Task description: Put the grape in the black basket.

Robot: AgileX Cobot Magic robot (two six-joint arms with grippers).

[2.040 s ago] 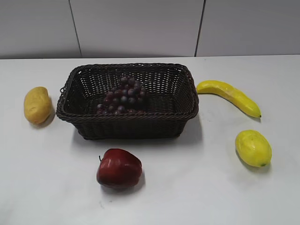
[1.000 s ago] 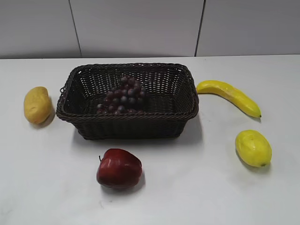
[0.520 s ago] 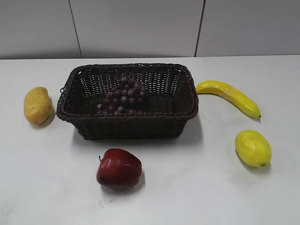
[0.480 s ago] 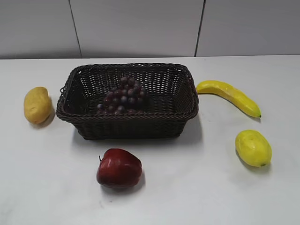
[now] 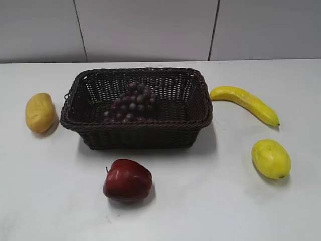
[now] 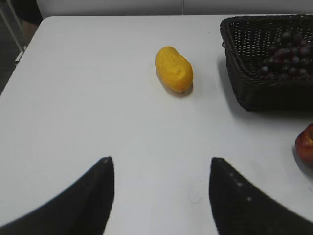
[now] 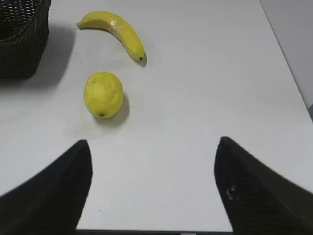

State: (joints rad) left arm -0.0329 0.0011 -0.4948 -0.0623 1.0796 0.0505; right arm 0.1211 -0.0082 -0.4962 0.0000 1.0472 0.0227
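Dark purple-red, the grape (image 5: 130, 104) lies inside the black basket (image 5: 136, 131). Both arms hang high over the bare white table (image 5: 210, 201), well apart from it: left gripper (image 6: 161, 193) and right gripper (image 7: 152, 183) each spread wide, holding nothing.

You see the grape (image 5: 131, 104), a bunch of small round purple-red berries, lying inside the black basket (image 5: 143, 136), left of its middle and seemingly resting on the floor, though the weave blurs that. The rectangular dark wicker basket with its braided rim sits upright on the white table.
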